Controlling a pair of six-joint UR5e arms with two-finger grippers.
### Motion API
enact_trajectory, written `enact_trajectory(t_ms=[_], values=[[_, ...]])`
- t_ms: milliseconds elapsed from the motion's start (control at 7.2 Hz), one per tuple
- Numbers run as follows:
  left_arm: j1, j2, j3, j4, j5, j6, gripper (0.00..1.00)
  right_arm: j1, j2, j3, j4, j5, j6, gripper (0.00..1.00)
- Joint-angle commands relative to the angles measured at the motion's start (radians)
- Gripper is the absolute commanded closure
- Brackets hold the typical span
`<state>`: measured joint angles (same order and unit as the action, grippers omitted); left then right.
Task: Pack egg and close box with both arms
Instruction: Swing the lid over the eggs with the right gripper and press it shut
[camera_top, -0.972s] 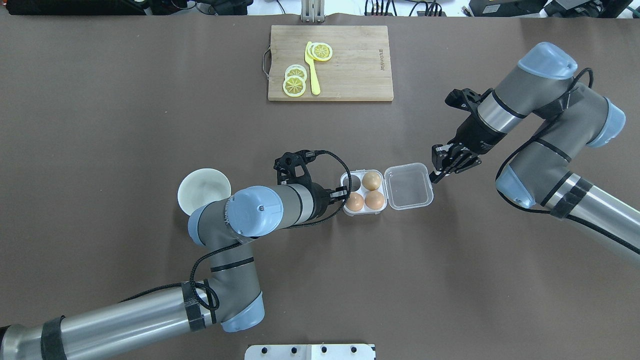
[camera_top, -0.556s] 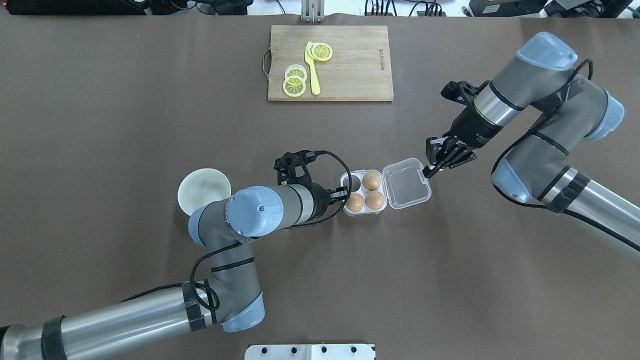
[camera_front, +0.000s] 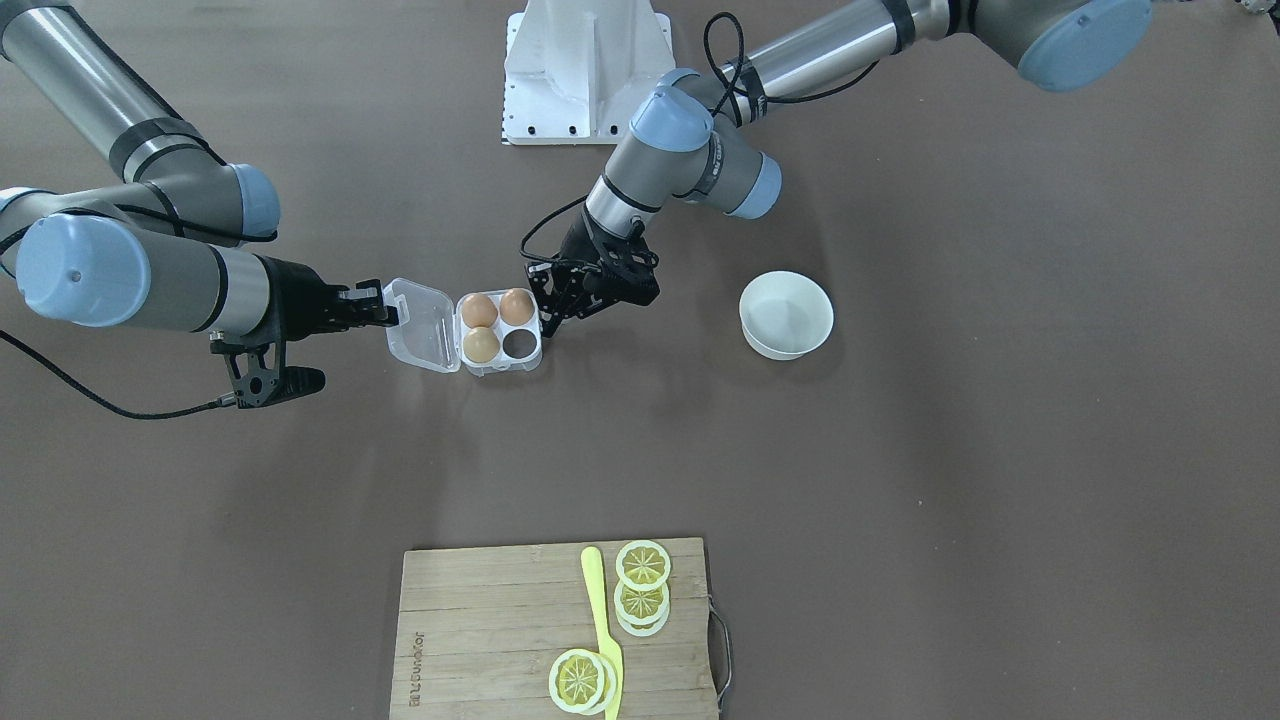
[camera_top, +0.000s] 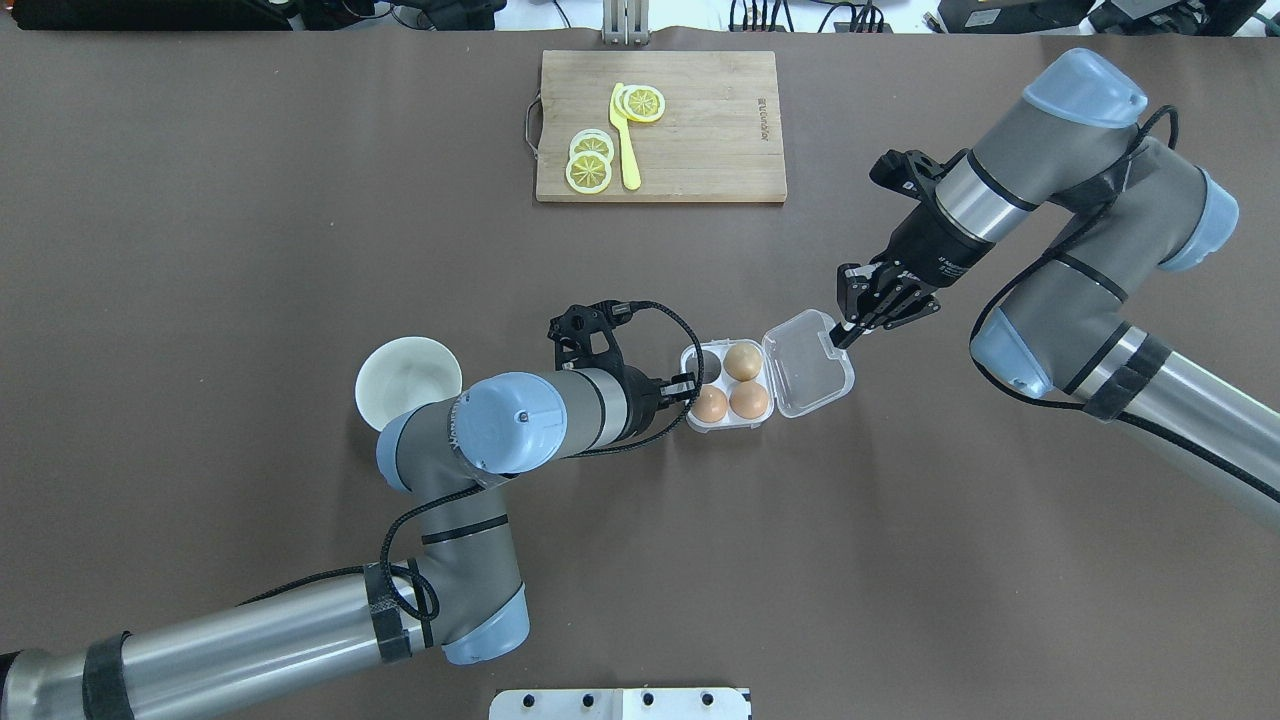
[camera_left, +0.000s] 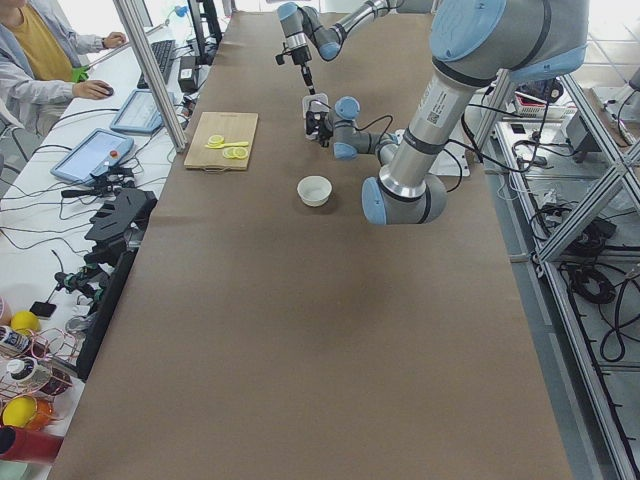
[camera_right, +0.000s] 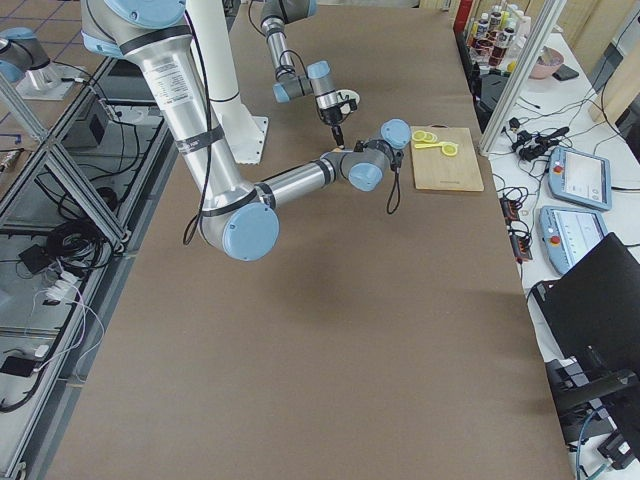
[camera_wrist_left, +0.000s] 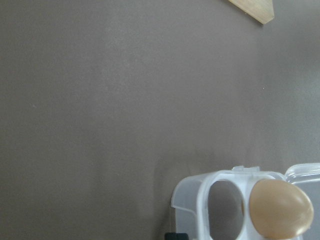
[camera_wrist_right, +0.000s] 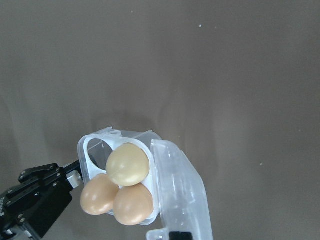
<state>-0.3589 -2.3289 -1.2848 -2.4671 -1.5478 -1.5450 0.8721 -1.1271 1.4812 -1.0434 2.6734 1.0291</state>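
Box (camera_top: 722, 384) lid (camera_top: 810, 366) pinched in our right hand (camera_top: 836, 339), we arc it over slowly, left hand (camera_top: 689, 386) bracing, its grip unclear.

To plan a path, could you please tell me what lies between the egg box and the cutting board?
Nothing: the table between the box and the cutting board is bare, as the overhead view shows; the front-facing view agrees.

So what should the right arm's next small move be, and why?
Probably swing the lid over the eggs toward shut: the right gripper pinches its free edge, it is tilted up, three eggs sit in the box, and the left gripper sits at the opposite side.
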Motion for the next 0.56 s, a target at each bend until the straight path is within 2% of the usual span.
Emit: enact_trajectory(t_ms=[0,417], values=[[0.0,0.005,-0.001,-0.01,0.0,-0.001,1.0,-0.019,0.003,0.008,0.0,-0.001,0.023,1.0],[0.002,0.009,-0.004,-0.013,0.002,-0.003,1.0,-0.031,0.021,0.013,0.0,-0.003,0.031,1.0]])
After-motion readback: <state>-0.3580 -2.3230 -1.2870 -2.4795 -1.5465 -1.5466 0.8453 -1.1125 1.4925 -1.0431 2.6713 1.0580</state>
